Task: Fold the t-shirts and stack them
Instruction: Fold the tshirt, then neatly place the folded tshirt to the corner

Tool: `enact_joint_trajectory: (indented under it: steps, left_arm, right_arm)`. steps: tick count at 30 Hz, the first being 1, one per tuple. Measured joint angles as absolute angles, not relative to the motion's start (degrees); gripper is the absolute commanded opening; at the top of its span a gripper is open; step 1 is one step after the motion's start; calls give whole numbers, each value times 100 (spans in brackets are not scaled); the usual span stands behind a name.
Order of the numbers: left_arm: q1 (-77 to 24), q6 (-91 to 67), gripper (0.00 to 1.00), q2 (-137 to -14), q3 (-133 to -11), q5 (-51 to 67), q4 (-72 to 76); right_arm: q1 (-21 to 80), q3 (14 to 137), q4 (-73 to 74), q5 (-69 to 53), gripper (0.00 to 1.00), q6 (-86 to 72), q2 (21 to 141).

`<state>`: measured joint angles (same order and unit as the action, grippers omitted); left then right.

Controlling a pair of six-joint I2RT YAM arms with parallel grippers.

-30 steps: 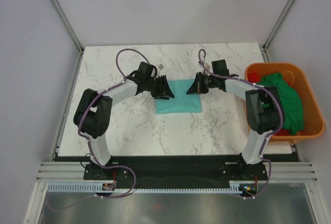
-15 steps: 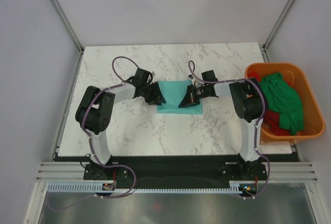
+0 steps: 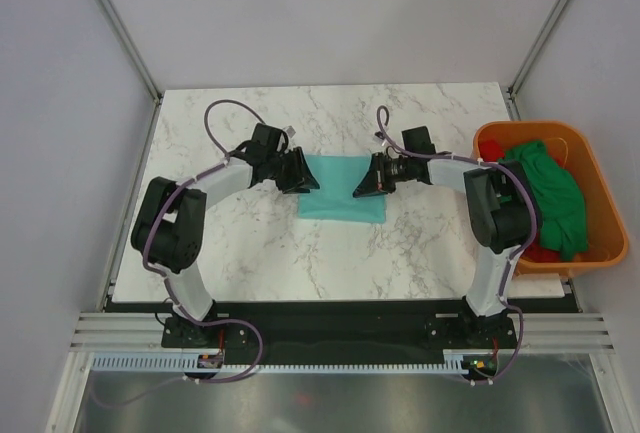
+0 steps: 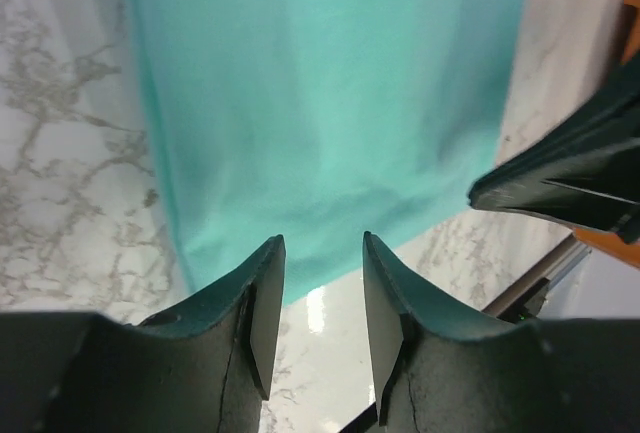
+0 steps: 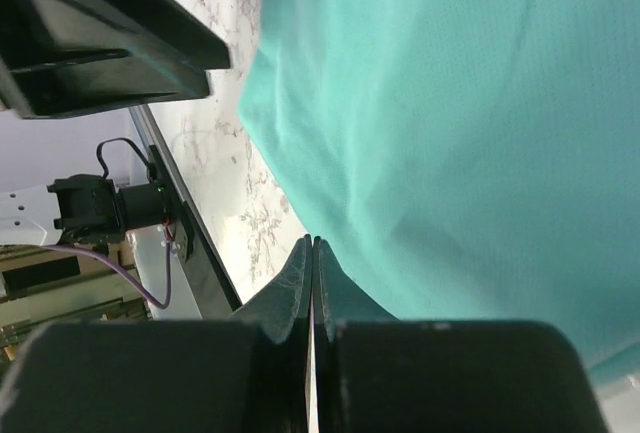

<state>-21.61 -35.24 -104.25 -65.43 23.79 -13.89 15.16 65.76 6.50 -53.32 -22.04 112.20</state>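
Lying flat on the bench (image 3: pixel 240 253), the teal t-shirt (image 3: pixel 342 196) sits between left fingers (image 4: pixel 262 298), parted and empty at its left edge, and right fingers (image 5: pixel 295 288), clenched at its right.

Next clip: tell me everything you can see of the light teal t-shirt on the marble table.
The light teal t-shirt is plain, soft-looking cloth, folded into a compact, roughly rectangular pad with few wrinkles. It lies flat on the white marble table, near mid-width. The left end effector hovers open at its left edge, and the right end effector is shut at its right edge. Whether either touches the cloth cannot be told.
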Motion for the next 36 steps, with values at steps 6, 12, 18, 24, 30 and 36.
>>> enact_joint_trajectory:
  steps: [6,12,18,24,30,36]
  left_arm:
    - [-2630,-3524,45,-10031,-6573,2545,-1321]
    - [-2945,-3524,44,-10269,-6292,2504,-1275]
    - [-2895,-3533,43,-10503,-5970,2296,-1304]
    - [-2762,-3527,47,-10324,-5972,2320,-1374]
    - [-2027,-3363,50,-9751,-6169,2633,-1428]
    - [-1557,-3055,50,-9859,-6368,2794,-1363]
  right_arm:
    - [1470,6025,648,-5107,0,-2119,11010]
    - [1350,5664,676,-4945,0,-2036,11153]
    - [1251,5666,672,-4954,0,-2036,11153]
    - [1247,5669,856,-4740,0,-2040,10803]
    - [1240,5671,1105,-4506,8,-2095,9697]
    - [1236,5688,1205,-4209,21,-2224,8801]
